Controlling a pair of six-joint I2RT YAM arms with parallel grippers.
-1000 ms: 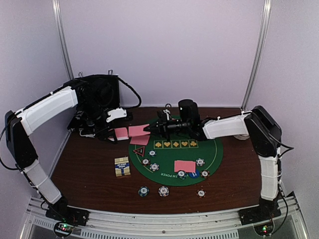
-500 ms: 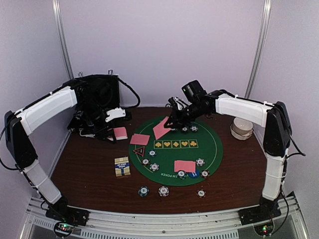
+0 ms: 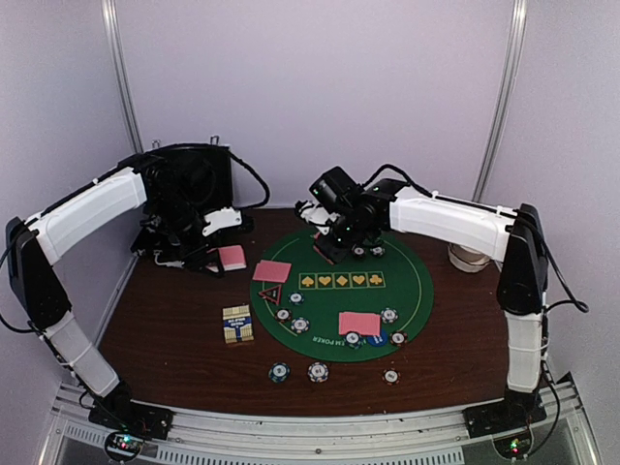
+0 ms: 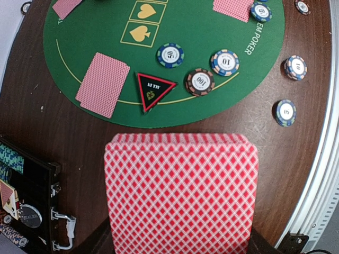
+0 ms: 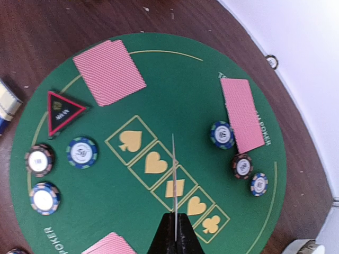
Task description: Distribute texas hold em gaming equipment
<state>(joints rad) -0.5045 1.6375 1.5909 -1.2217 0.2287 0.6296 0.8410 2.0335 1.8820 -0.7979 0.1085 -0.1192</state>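
Note:
My left gripper (image 3: pixel 221 258) is shut on a deck of pink-backed cards (image 4: pixel 181 193) (image 3: pixel 233 257), held over the wood left of the green mat (image 3: pixel 412 291); the deck hides the jaws. Over the mat's far side, my right gripper (image 3: pixel 337 239) (image 5: pixel 175 219) is shut on a single card (image 5: pixel 174 174), seen edge-on above the suit boxes. Pink cards lie on the mat at the left (image 3: pixel 272 271) (image 5: pixel 108 71), the front (image 3: pixel 359 323) and the far side (image 5: pixel 242 114). A black-red triangle marker (image 4: pixel 153 90) (image 5: pixel 62 111) and striped chips (image 4: pixel 200 81) (image 5: pixel 222 134) sit on the mat.
The open black case (image 3: pixel 189 194) stands at the back left behind my left arm. A blue-yellow card box (image 3: pixel 237 324) lies on the wood left of the mat. Loose chips (image 3: pixel 318 371) sit near the front edge. A white round container (image 3: pixel 470 256) stands at the right.
My right gripper drew one card from the deck at the left and carried it right over the mat's far side, turning the wrist. The left arm and deck stayed put.

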